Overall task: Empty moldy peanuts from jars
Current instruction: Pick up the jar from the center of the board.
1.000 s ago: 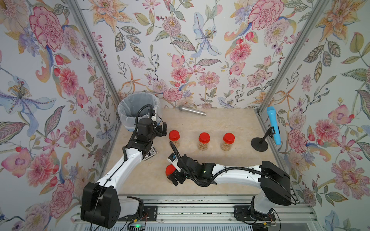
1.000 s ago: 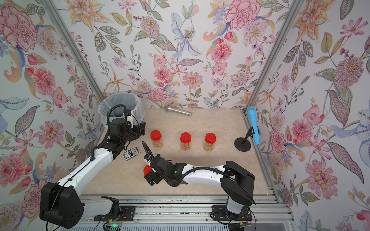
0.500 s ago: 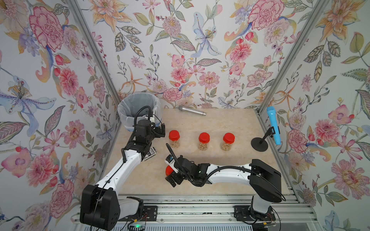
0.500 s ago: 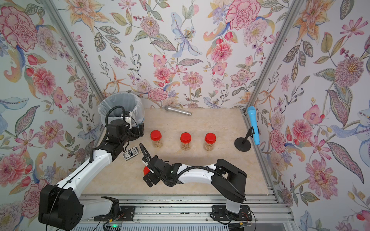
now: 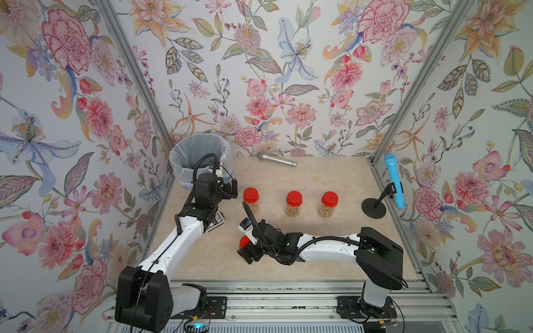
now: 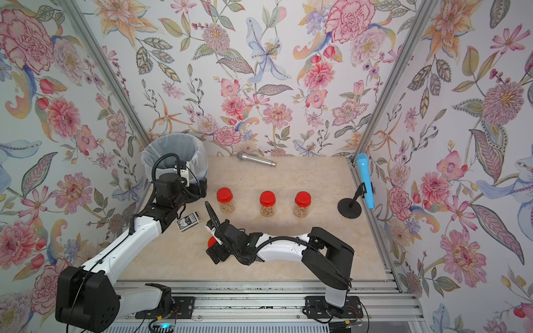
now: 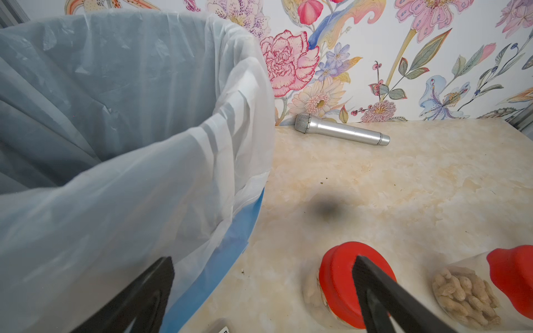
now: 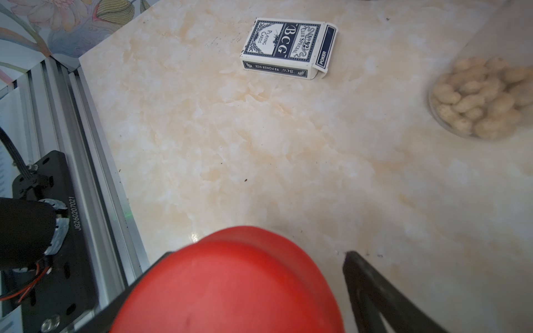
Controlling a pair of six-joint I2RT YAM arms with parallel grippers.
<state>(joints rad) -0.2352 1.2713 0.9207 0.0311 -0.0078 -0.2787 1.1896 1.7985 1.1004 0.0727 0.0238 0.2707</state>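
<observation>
The right gripper [image 8: 253, 256] is spread around a lone round red screw lid [image 8: 230, 288], one finger [image 8: 360, 274] clear of it. The left gripper [image 7: 262, 259] is spread, empty, beside a white-lined bin [image 7: 230, 115]. Pale tan peanuts [image 7: 464, 297] are seen in three clear plastic red-lidded jars [image 5: 294, 199] nearby.

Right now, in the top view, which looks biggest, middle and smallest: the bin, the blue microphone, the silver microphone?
1. bin
2. blue microphone, though it is raised nearer the camera, so unsure
3. silver microphone
</observation>
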